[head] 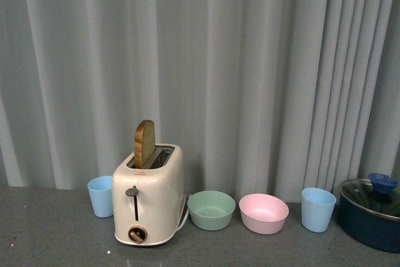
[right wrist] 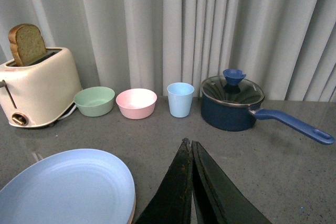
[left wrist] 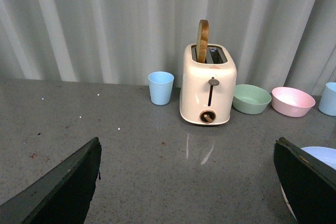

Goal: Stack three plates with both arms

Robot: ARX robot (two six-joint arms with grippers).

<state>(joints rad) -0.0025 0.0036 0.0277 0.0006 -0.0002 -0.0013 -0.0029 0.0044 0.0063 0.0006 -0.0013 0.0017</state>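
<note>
We are seeing grey worktop [left wrist: 157, 161] lying bare before the toaster [left wrist: 207, 90]; left jaws apart, right jaws together beside the light blue plate [right wrist: 68, 187].

A cream toaster [head: 149, 195] with one bread slice [head: 144, 144] upright in its slot stands lower left of centre in the front view, a light blue cup [head: 100, 196] just beside it at left. Right of it sit a green bowl [head: 211, 209], a pink bowl [head: 264, 212] and a second blue cup [head: 317, 209]. A dark blue lidded saucepan [head: 370, 213] occupies the lower right corner.
</note>
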